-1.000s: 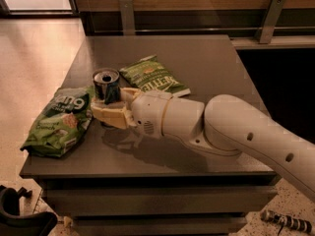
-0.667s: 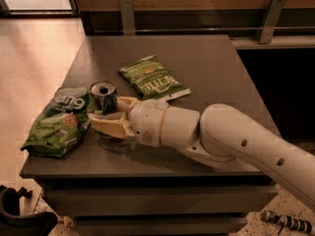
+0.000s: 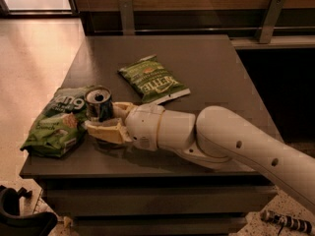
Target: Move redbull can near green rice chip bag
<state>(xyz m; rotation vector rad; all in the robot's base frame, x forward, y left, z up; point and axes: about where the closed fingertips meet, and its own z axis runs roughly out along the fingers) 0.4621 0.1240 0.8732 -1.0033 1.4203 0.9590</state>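
The redbull can [image 3: 98, 103] stands upright on the dark table [image 3: 206, 63], its shiny top showing, right beside the green rice chip bag [image 3: 55, 122] at the table's front left. My gripper [image 3: 104, 119] reaches in from the right, its cream fingers [image 3: 103, 132] on either side of the can's lower body and opening to release it. The can's lower part is hidden by the fingers.
A smaller olive-green "KETTLE" bag [image 3: 153, 80] lies flat at the table's middle. My white arm [image 3: 221, 136] stretches across the front right of the table. The table's left edge borders pale floor; a wooden wall with metal brackets stands behind.
My gripper has carried the can to the left and toward the front, away from the KETTLE bag, up against the green rice chip bag.
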